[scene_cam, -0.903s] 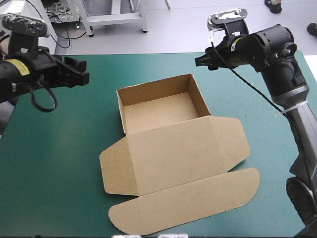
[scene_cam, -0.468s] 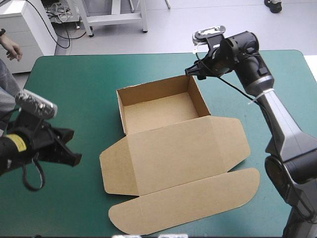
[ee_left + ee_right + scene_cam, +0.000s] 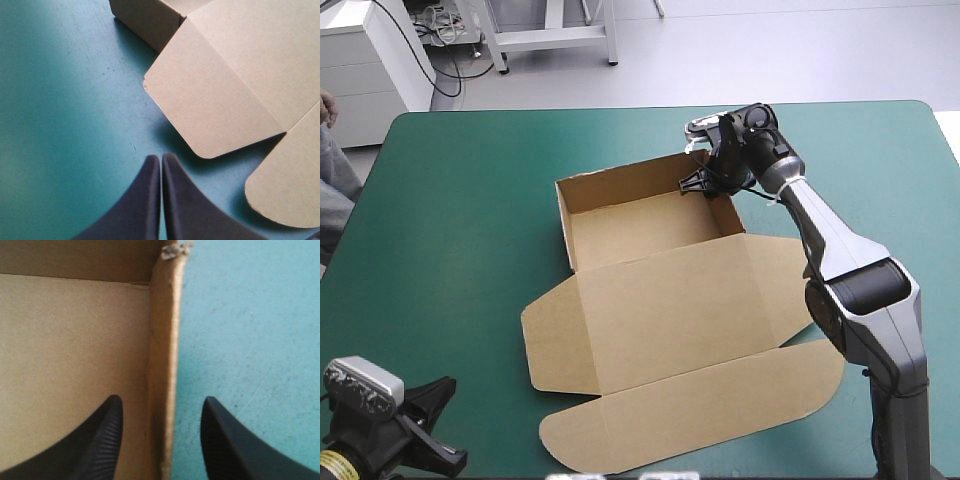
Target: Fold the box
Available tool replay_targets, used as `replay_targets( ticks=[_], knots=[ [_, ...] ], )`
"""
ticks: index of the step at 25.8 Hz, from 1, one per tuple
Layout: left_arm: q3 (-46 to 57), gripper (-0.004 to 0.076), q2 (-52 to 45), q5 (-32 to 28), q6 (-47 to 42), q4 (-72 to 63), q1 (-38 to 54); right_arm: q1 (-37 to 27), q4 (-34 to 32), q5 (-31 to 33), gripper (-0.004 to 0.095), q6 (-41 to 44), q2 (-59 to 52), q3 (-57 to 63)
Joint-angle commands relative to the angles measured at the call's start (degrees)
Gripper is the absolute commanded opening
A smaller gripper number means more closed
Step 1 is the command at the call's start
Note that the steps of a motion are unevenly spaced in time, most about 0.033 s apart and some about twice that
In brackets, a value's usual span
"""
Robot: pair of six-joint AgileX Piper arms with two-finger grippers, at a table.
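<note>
Box (image 3: 660, 300) sits mid-table (image 3: 460, 200): an open tray toward the far edge with its walls up, and the lid (image 3: 670, 310) lying flat toward the near edge.

Right gripper (image 3: 162, 405) is at the tray's right wall (image 3: 162, 340), near the far corner. Its black fingers (image 3: 100, 440) are spread and straddle the wall, one over the tray floor and one outside over the table. Contact with the wall: cannot tell.

Left gripper (image 3: 161, 162) is over the near-left corner of the table, pressed together and holding nothing. The lid's rounded side flap (image 3: 215, 100) lies just ahead of it.

Pale grey floor (image 3: 770, 50) beyond the teal-green table (image 3: 460, 220), with a white cabinet (image 3: 370, 60) and a grey metal stand (image 3: 552, 35)
</note>
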Motion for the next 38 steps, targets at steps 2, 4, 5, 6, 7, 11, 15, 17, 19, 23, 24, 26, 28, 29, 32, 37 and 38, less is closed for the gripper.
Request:
replay_targets(
  ticks=[2,4,5,6,7,11,15,17,19,23,24,26,28,29,32,37,38],
  knots=[
    [5.5,-0.0008,-7.1,-6.9,-1.6,-0.9,-0.4,0.0,-0.9,-1.8,0.0089,-0.5,-2.7,-1.7],
    [6.0,-0.0008,-9.5,-7.5,-1.7,-0.7,-0.4,-0.1,-2.9,-1.8,-0.0012,0.7,-2.7,-1.7],
    [6.0,-0.0008,-10.4,-8.0,-1.6,-0.7,-0.4,-0.3,-3.7,-1.8,-0.0016,0.6,-2.7,-1.8],
    [6.0,-0.0008,-11.1,-8.6,-1.6,-0.6,-0.4,-0.8,-4.4,-1.8,-0.0022,0.6,-2.7,-1.8],
    [6.1,-0.0008,-11.4,-8.8,-1.6,-0.6,-0.4,-1.5,-5.2,-1.8,-0.0022,0.6,-2.7,-1.8],
    [6.1,-0.0008,-11.7,-8.6,-1.8,-0.8,-0.4,-7.7,-7.7,-1.8,-0.0022,0.6,-2.7,-1.8],
    [6.1,-0.0008,-11.7,-8.6,-1.8,-0.8,-0.4,-17.6,-8.7,-1.8,-0.0022,-0.6,-2.7,-1.8],
    [6.1,-0.0008,-11.7,-8.6,-1.6,-0.8,-0.4,-22.8,-9.2,-1.8,-0.0022,-1.4,-2.7,-1.8],
    [6.1,-0.0008,-11.7,-8.6,-1.5,-0.8,-0.4,-28.7,-9.2,-1.8,-0.0022,-1.7,-2.7,-1.8],
    [6.1,-0.0008,-11.7,-8.6,-1.5,-0.8,-0.4,-39.6,-9.0,-1.8,-0.0022,-1.7,-2.7,-1.8],
    [6.1,-0.0008,-11.7,-8.6,-1.5,-0.8,-0.4,-42.8,-8.7,-1.8,-0.0022,-1.6,-2.7,-1.8],
    [6.1,-0.0008,-11.7,-8.6,-1.5,-0.8,-0.4,-48.8,-6.9,-1.8,-0.0022,-1.6,-2.7,-1.8],
    [6.1,-0.0008,-11.7,-8.6,-1.5,-0.8,-0.4,-52.1,-4.6,-1.8,-0.0022,-1.7,-2.7,-1.8],
    [6.1,-0.0008,-11.7,-8.6,-1.5,-0.8,-0.4,-53.2,-3.6,-1.8,-0.0022,-2.0,-2.7,-1.8],
    [6.1,-0.0008,-11.7,-8.6,-1.5,-0.8,-0.4,-54.4,-3.4,-2.1,-0.002,-2.5,-2.7,-1.8],
    [6.1,-0.0008,-11.7,-8.6,-1.5,-0.8,-0.4,-54.3,-2.1,-1.8,0.0337,-4.6,-3.1,-2.1],
    [6.1,-0.0008,-11.7,-8.6,-1.5,-0.8,-0.4,-54.3,-3.8,-1.8,0.0474,-4.6,-3.9,-3.6]
  ],
)
